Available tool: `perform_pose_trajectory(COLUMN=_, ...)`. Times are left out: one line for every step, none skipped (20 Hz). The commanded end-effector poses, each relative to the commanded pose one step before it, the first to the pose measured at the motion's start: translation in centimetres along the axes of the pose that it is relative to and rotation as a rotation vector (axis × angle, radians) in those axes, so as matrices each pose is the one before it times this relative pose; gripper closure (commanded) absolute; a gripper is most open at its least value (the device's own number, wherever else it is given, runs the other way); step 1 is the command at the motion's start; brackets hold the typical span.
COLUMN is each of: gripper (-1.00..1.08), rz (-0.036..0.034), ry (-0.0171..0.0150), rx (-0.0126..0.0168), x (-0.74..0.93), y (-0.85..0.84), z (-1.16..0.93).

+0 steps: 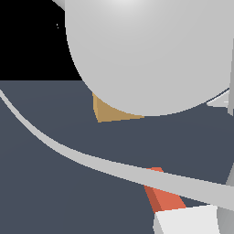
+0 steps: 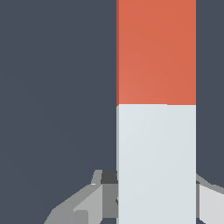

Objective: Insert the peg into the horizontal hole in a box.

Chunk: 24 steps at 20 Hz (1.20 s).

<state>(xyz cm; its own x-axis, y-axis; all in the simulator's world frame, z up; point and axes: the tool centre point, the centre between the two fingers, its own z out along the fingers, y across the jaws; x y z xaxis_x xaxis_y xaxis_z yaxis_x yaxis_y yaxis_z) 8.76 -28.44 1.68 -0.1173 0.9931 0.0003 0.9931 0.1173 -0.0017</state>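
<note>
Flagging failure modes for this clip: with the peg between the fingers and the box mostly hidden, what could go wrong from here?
1. The tool straddles the white half of the peg; whether it is clamped cannot be told, so the peg might slip or tilt.
2. The arm hides most of the box in the exterior view, and the hole shows in neither view, so alignment cannot be checked and the peg might strike the face.

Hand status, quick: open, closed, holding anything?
Hand: fingers sit on either side of the peg's white half; whether they actually clamp it cannot be told.
</note>
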Motion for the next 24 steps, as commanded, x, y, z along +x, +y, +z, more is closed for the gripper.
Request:
perform_pose_trajectory(gripper=1.08, rz=-0.00325, ry=0.00005, rx=-0.00114, x=0.506, y=0.136, z=-0.179)
perform_pose_trajectory(gripper=1.08, rz=-0.00120, ry=0.00000, rx=-0.00001, x=0.263, y=0.032, z=-0.069)
perform_pose_trajectory(gripper=1.08, rz=-0.00120, ry=0.00000, rx=-0.00001, x=0.295, y=0.030, z=-0.081)
perform_pose_trajectory(gripper=1.08, rz=-0.00154, ry=0.00000, rx=-0.00001, x=0.353, y=0.040, z=-0.094)
perform_pose_trajectory(gripper=1.08, rz=-0.00183, ry=0.00000, rx=-0.00001, x=0.408, y=0.048, z=-0.108)
perform_pose_trajectory(gripper=1.08, rz=-0.00195, ry=0.00000, rx=-0.00001, x=0.455, y=0.051, z=-0.123)
perform_pose_trajectory(gripper=1.08, rz=-0.00229, ry=0.00000, rx=-0.00001, x=0.519, y=0.061, z=-0.139)
perform_pose_trajectory(gripper=1.08, rz=-0.00249, ry=0.00000, rx=-0.00001, x=0.578, y=0.066, z=-0.156)
perform_pose_trajectory(gripper=1.08, rz=-0.00285, ry=-0.00001, rx=-0.00001, x=0.651, y=0.076, z=-0.175)
perform_pose_trajectory(gripper=1.08, rz=-0.00324, ry=-0.00001, rx=-0.00001, x=0.731, y=0.087, z=-0.195)
perform_pose_trajectory(gripper=1.08, rz=-0.00352, ry=-0.00001, rx=-0.00001, x=0.810, y=0.095, z=-0.218)
perform_pose_trajectory(gripper=1.08, rz=-0.00397, ry=-0.00001, rx=-0.00001, x=0.906, y=0.108, z=-0.243)
perform_pose_trajectory(gripper=1.08, rz=-0.00442, ry=-0.00002, rx=-0.00001, x=1.009, y=0.121, z=-0.271)
perform_pose_trajectory(gripper=1.08, rz=-0.00488, ry=-0.00002, rx=-0.00002, x=1.116, y=0.135, z=-0.299)
perform_pose_trajectory(gripper=1.08, rz=-0.00530, ry=-0.00003, rx=-0.00002, x=1.218, y=0.148, z=-0.328)
perform_pose_trajectory(gripper=1.08, rz=-0.00557, ry=-0.00003, rx=-0.00002, x=1.271, y=0.157, z=-0.341)
perform_pose_trajectory(gripper=1.08, rz=-0.00561, ry=-0.00004, rx=-0.00001, x=1.283, y=0.160, z=-0.345)
perform_pose_trajectory(gripper=1.08, rz=-0.00561, ry=-0.00004, rx=-0.00001, x=1.290, y=0.162, z=-0.348)
perform_pose_trajectory(gripper=1.08, rz=-0.00569, ry=-0.00005, rx=-0.00001, x=1.301, y=0.166, z=-0.350)
perform_pose_trajectory(gripper=1.08, rz=-0.00565, ry=-0.00006, rx=-0.00001, x=1.302, y=0.167, z=-0.352)
perform_pose_trajectory(gripper=1.08, rz=-0.00571, ry=-0.00006, rx=-0.00001, x=1.310, y=0.172, z=-0.354)
perform_pose_trajectory(gripper=1.08, rz=-0.00569, ry=-0.00006, rx=-0.00001, x=1.312, y=0.174, z=-0.356)
perform_pose_trajectory(gripper=1.08, rz=-0.00569, ry=-0.00006, rx=-0.00001, x=1.312, y=0.177, z=-0.356)
perform_pose_trajectory(gripper=1.08, rz=-0.00565, ry=-0.00007, rx=-0.00001, x=1.303, y=0.178, z=-0.354)
